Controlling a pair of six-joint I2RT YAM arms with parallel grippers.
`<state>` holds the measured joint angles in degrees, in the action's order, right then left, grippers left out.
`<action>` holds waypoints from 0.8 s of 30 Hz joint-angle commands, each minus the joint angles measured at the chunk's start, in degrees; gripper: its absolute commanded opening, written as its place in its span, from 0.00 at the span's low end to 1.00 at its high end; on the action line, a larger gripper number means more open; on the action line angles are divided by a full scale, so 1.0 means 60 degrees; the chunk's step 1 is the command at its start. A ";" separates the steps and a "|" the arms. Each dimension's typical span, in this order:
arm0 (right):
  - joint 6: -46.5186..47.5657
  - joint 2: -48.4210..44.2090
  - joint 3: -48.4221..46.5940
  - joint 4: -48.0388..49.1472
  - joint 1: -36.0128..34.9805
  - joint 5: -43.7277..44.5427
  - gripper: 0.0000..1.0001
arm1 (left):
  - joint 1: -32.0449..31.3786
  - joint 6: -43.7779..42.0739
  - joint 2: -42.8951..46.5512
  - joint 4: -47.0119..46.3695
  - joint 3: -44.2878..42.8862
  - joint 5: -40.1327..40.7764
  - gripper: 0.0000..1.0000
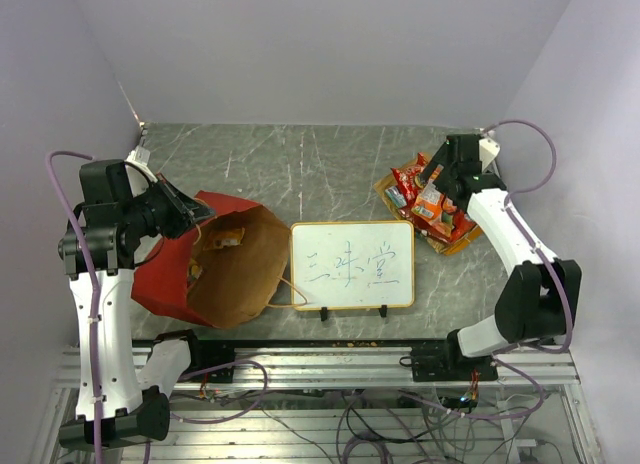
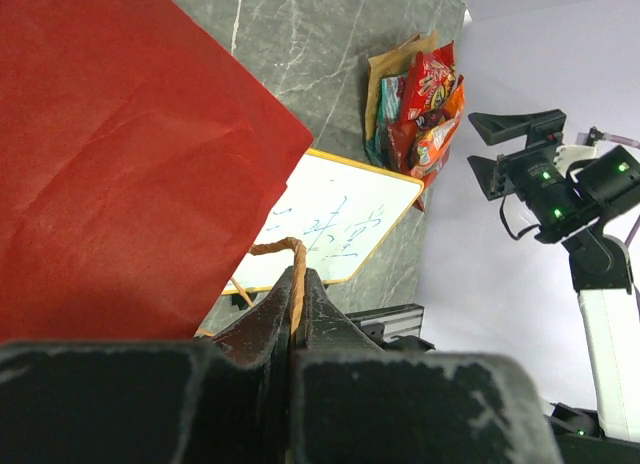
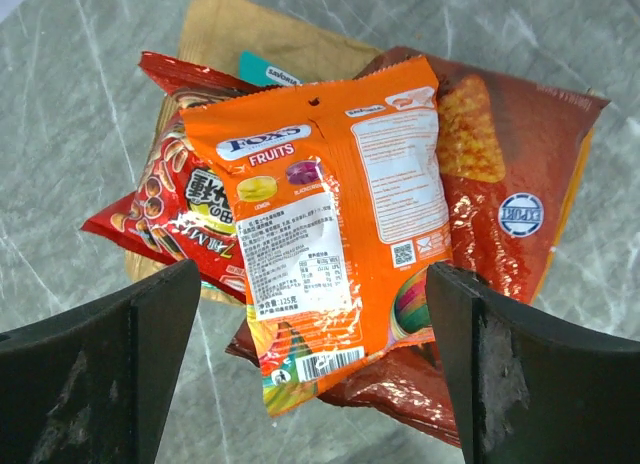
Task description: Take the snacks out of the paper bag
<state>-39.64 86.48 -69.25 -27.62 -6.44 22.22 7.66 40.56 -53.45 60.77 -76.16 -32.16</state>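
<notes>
The mouth of the paper bag gapes wide, free from above; the whiteboard stands just beside it on the right, blocking that side. Bare desk lies behind both. The snacks crowd the far right corner under the right hand.

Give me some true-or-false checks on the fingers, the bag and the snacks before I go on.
1. The left fingers are shut on the handle of the paper bag. True.
2. The right fingers grip the orange packet. False: they stand open on either side of it, and it lies on the snack pile.
3. In the top view the snack pile lies right of the whiteboard. True.
4. The paper bag is empty. False: a packet shows inside it.
</notes>
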 commanded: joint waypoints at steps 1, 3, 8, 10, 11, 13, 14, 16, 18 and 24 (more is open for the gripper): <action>0.1285 -0.0680 0.0306 0.0708 0.0008 -0.0032 0.97 | -0.0059 0.0009 0.0116 0.0029 -0.0108 0.0097 0.07; 0.1826 -0.0743 0.0229 0.0874 -0.0063 -0.0486 1.00 | -0.0049 0.0010 0.0155 0.0049 -0.0073 0.0102 0.07; 0.2830 -0.0662 -0.0275 0.1584 -0.0811 -0.1944 1.00 | -0.0057 0.0061 0.0222 0.0025 0.0036 0.0058 0.07; 0.3378 -0.0652 -0.0395 0.2105 -0.1384 -0.2580 1.00 | -0.0059 0.0031 0.0197 0.0094 0.0032 0.0037 0.07; 0.3698 -0.0644 -0.0451 0.2344 -0.1758 -0.2808 1.00 | -0.0052 0.0017 0.0193 0.0116 0.0024 0.0022 0.07; 0.4501 -0.0737 -0.0389 0.2985 -0.2598 -0.3220 1.00 | -0.0058 0.0025 0.0214 0.0114 0.0048 0.0031 0.07; 0.4988 -0.0842 -0.0231 0.3386 -0.3017 -0.3527 1.00 | -0.0050 0.0036 0.0232 0.0111 0.0090 0.0029 0.07; 0.5831 -0.1135 0.0261 0.4527 -0.3872 -0.4168 1.00 | -0.0054 0.0061 0.0296 0.0112 0.0143 0.0030 0.07; 0.6619 -0.1428 0.0802 0.5434 -0.4648 -0.5140 0.98 | -0.0057 0.0119 0.0333 0.0086 0.0179 0.0009 0.07; 0.9384 -0.1515 0.1924 0.7186 -0.6659 -0.8553 0.86 | -0.0058 0.0174 0.0413 0.0111 0.0204 0.0043 0.07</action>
<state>2.13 77.73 -60.38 5.23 -40.66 -13.56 7.66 41.01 -51.90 61.19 -75.13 -32.14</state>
